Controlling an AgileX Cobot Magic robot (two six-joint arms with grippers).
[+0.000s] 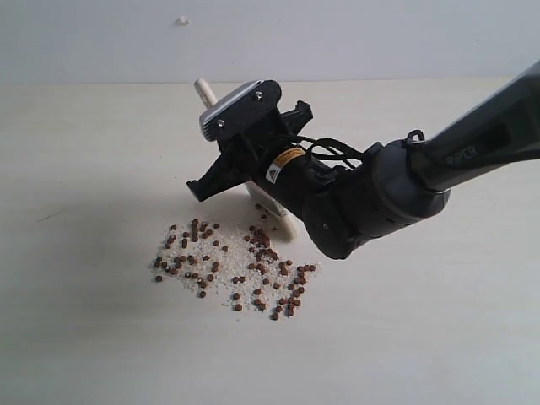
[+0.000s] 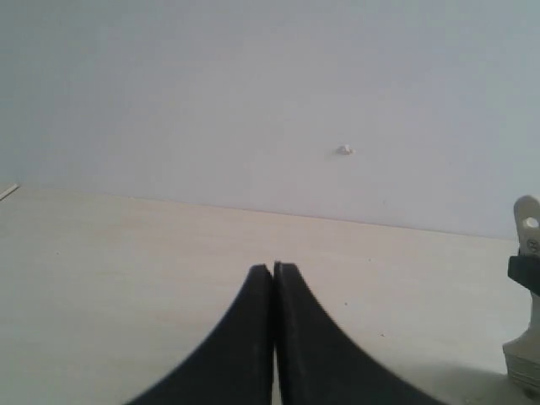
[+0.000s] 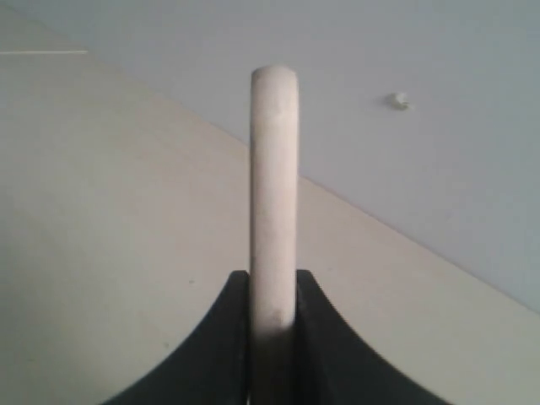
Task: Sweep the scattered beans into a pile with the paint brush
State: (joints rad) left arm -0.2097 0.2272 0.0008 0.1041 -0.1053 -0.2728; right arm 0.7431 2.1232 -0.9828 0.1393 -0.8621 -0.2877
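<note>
Pale wood is showing at only two places on the paint brush (image 1: 204,89) in the exterior view: the rounded handle end above and a cream lower end just behind the beans (image 1: 228,266). The right tool (image 1: 245,164) and its arm are covering the section between. Whether the bristles are touching the beans cannot be determined.

In the right wrist view, the right tool (image 3: 272,277) is clamping the handle between narrow jaws, and the handle is projecting well past the fingertips.

The beans are lying in a loose, spread patch on the worktop (image 1: 101,169), mixed with white grains (image 1: 224,285).

The left tool (image 2: 274,268) is appearing in its own wrist view only, with its jaws pressed together and holding nothing. Its position relative to the beans cannot be determined. The frame edge is cutting off the brush there.
</note>
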